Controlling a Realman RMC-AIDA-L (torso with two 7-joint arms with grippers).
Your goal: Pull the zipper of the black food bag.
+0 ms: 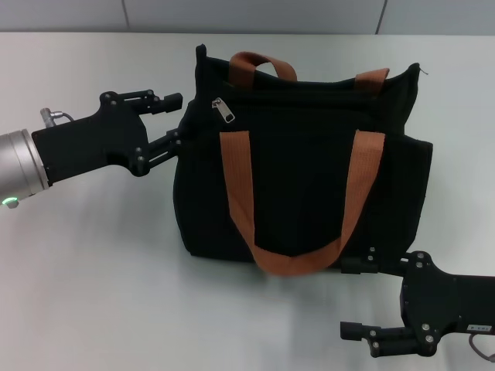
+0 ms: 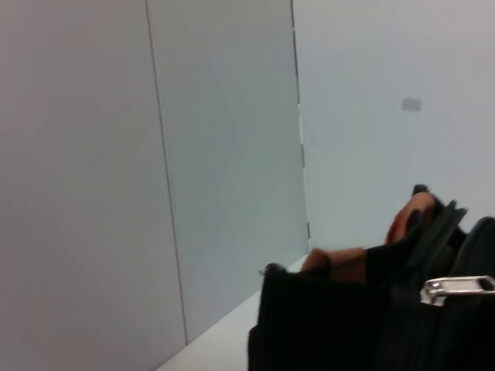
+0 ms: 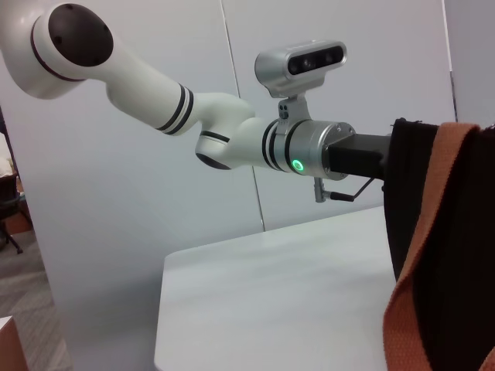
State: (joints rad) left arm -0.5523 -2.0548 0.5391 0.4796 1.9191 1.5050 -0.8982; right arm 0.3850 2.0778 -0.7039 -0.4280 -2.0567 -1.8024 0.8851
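Left gripper (image 1: 176, 120), black, on a silver-cuffed arm, comes in from the bench's left edge. Jaws spread wide: one finger (image 1: 158, 100) free above, the other against the left side wall of the bag, holding nothing. A green light glows on the arm's cuff.

Large boxy black fabric food bag (image 1: 309, 162) stands upright on the white bench (image 1: 93, 263), about mid-bench, toward the far edge. Two orange-brown webbing strap handles: the front one (image 1: 294, 232) hangs down the front face in a U, the rear one (image 1: 263, 66) arches above the top rim.

Small silver metal zipper pull tab (image 1: 224, 110) sits on the black zip line at the upper left of the bag's front face, near the left corner, close to the left gripper but not touched by it. In the left wrist view the tab (image 2: 458, 288) shows at the bag's upper edge, lying flat.

Right gripper (image 1: 357, 300), black, sits at the bench's near right corner, below the bag's lower right corner. Jaws wide apart, empty; upper finger (image 1: 363, 265) just beside the bag's base, lower finger (image 1: 371, 332) well off it. Right wrist view shows the bag's side (image 3: 433, 255) with an orange strap and the left arm (image 3: 232, 139) beyond it.
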